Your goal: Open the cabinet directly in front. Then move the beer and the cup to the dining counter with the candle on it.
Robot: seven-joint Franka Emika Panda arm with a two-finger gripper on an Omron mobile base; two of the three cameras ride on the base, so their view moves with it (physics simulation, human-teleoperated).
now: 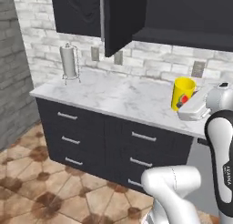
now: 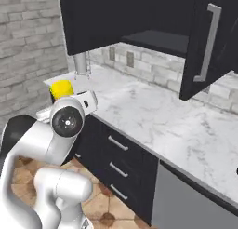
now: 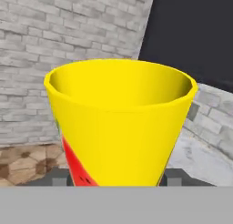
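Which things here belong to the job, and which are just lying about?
Job: cup, held between the fingers; cabinet, door open.
Lying about: paper towel holder, wall outlets, drawers.

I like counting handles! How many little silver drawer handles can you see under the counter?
6 drawer handles: three stacked left, three stacked right; the arm may hide others.
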